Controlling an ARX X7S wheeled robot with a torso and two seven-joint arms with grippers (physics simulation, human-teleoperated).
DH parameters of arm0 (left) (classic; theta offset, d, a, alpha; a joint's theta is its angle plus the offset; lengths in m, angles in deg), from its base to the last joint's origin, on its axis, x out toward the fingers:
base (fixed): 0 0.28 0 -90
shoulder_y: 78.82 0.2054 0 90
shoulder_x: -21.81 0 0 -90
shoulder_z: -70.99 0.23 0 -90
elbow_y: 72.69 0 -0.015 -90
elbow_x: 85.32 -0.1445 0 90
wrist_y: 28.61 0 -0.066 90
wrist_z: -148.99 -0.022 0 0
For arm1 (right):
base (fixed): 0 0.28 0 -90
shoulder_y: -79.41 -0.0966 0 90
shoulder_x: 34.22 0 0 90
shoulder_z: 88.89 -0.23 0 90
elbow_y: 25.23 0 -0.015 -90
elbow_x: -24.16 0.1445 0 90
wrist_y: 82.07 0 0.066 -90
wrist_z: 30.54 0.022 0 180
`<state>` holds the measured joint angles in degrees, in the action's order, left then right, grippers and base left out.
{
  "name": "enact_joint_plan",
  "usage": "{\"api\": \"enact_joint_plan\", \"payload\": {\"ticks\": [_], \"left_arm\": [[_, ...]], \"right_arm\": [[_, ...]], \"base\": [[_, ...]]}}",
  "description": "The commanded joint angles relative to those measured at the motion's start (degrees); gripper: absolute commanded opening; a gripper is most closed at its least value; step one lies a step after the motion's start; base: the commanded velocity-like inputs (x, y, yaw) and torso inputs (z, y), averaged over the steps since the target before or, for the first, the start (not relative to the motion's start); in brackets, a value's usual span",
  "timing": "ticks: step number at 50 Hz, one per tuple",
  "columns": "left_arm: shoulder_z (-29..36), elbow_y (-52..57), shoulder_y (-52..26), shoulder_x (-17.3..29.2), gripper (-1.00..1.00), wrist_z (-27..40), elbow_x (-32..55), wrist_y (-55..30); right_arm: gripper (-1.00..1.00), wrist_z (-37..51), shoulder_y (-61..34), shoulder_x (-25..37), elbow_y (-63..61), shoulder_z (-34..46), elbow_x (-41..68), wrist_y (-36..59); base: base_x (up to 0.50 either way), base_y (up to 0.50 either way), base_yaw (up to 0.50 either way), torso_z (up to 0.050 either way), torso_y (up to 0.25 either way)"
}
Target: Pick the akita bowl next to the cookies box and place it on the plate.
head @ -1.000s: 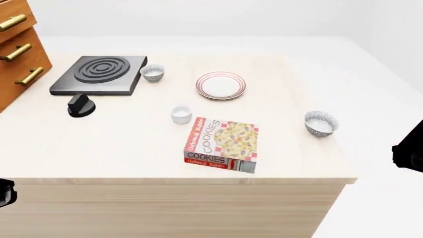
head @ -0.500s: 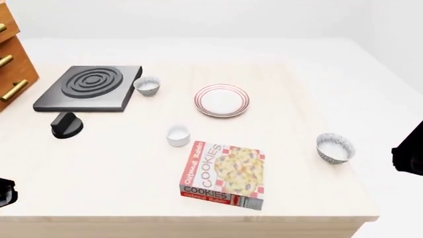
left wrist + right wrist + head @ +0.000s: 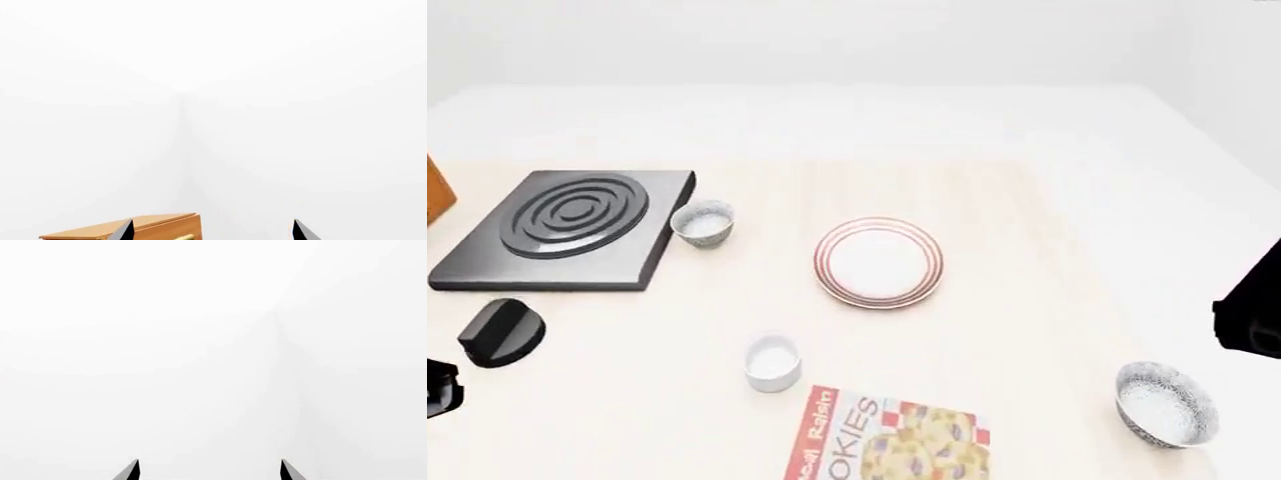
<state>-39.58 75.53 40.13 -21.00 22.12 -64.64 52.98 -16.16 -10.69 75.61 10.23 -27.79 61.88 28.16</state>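
Wooden cabinet (image 3: 133, 229) beyond left fingers (image 3: 127, 231)

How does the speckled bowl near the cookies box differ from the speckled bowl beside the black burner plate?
The akita bowl near the cookies box looks larger in the head view and stands alone; the other speckled bowl looks smaller, farther away, next to the burner plate. Both are upright, empty, speckled outside and white inside.

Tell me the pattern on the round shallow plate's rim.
Red concentric rings around the round shallow white plate's rim, clearest in the head view.
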Motion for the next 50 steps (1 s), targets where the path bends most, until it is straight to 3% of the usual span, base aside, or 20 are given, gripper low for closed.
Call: {"api": "enact_joint_plan", "payload": {"ticks": [1,32,40,46,50], "left_arm": [[0.1,0.0,0.1,0.4,1.0,0.3,0.1,0.2],[1.2,-0.4,-0.1,1.1,1.0,1.0,0.1,0.5],[1.1,-0.8,0.2,1.3,1.0,1.0,0.2,1.1],[0.9,-0.9,0.4,1.2,1.0,1.0,0.3,1.3],[0.6,-0.7,0.5,1.3,1.0,1.1,0.7,1.2]], "right_arm": [[1.0,0.1,0.3,0.2,0.2,0.5,-0.4,-0.6],[1.0,2.5,-0.1,1.4,0.9,2.2,-1.0,0.7],[1.0,2.9,-0.3,2.7,0.4,3.8,-0.7,2.5],[1.0,4.6,-3.9,5.0,0.3,4.1,1.9,5.1],[1.0,7.5,-13.7,11.2,1.8,6.3,4.3,11.8]], "base": [[0.5,0.0,0.0,0.0,0.0],[0.5,0.0,0.0,0.0,0.001],[0.08,0.0,0.0,0.0,0.0],[0.0,0.0,0.0,0.0,0.0],[0.0,0.0,0.0,0.0,0.0]]}}
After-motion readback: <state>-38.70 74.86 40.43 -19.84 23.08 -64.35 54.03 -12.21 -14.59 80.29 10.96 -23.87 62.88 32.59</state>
